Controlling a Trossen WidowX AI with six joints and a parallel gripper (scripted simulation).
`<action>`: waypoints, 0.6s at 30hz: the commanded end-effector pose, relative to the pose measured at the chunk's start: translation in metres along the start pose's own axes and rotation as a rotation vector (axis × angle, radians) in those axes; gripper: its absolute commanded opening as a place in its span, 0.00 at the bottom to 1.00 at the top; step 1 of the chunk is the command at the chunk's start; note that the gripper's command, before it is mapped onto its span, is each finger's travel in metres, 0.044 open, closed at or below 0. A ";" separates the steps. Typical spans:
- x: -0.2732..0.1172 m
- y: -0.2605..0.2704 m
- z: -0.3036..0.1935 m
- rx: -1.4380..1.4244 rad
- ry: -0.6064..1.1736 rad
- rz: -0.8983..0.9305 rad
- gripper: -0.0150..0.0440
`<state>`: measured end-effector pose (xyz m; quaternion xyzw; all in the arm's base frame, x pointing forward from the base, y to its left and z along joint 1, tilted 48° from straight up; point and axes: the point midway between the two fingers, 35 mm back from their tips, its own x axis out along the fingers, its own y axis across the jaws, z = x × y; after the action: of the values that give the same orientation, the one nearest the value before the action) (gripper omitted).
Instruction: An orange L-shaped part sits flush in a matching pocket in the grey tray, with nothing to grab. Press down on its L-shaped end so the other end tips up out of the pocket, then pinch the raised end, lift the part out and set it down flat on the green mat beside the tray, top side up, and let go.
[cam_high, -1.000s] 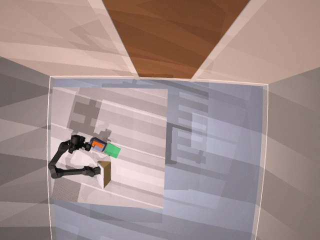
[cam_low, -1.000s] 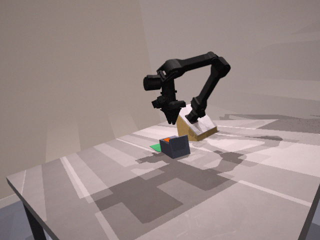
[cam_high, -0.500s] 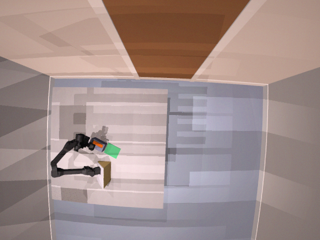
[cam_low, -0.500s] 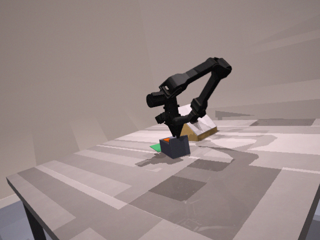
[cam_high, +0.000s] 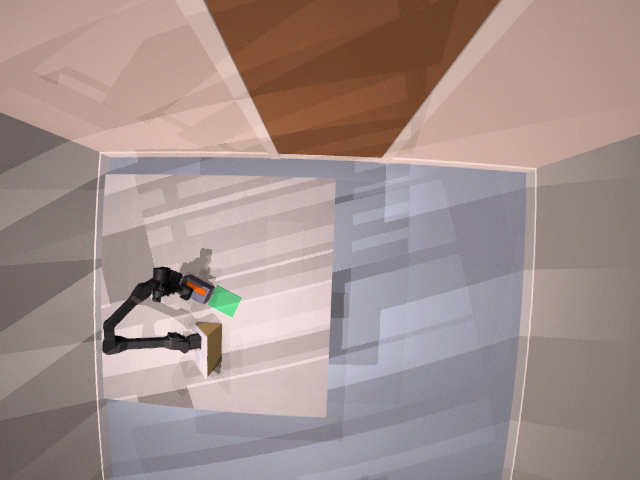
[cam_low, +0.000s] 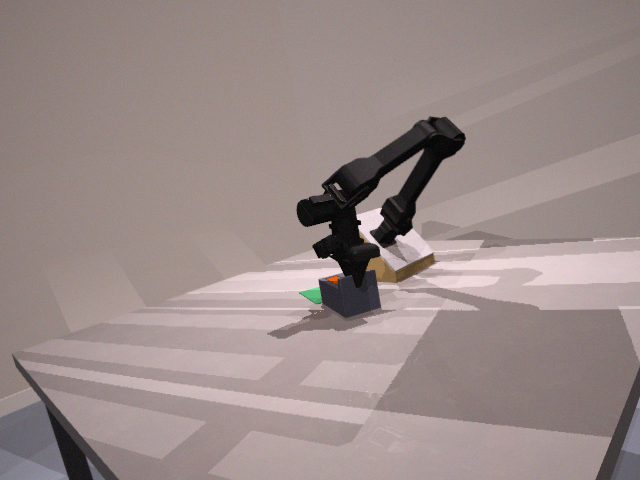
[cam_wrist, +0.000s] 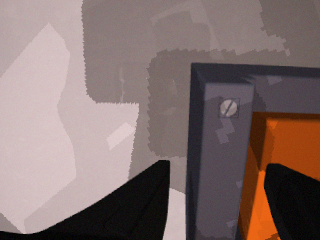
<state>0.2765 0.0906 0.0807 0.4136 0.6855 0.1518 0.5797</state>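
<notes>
In the wrist view, the gripper (cam_high: 186, 293) (cam_low: 358, 284) (cam_wrist: 218, 172) is holding its fingers apart. The right finger is lining up with the orange part (cam_high: 196, 287) (cam_low: 333, 280) (cam_wrist: 297, 145); the left is hanging outside the tray (cam_high: 208, 295) (cam_low: 356, 300) (cam_wrist: 220, 150).

The robot is showing 1 matte black arm (cam_high: 125, 310) (cam_low: 400, 149), its chunky joint housings being linked by slim, straight-sided segments. 1 short, round-ended cylinder (cam_low: 310, 212) is jutting from the wrist. The gripper (cam_low: 357, 281) (cam_wrist: 218, 172) is carrying 2 plain black fingers, both tapering to narrow, blunt tips. Faint brownish glints are edging some of the housings.
</notes>
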 end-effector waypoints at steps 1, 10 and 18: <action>0.008 -0.001 -0.003 0.007 0.011 0.002 0.56; 0.023 0.000 -0.003 0.007 0.011 0.004 0.56; 0.029 0.000 -0.004 0.007 0.012 0.004 0.56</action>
<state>0.2765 0.1111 0.0649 0.4143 0.6848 0.1552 0.5791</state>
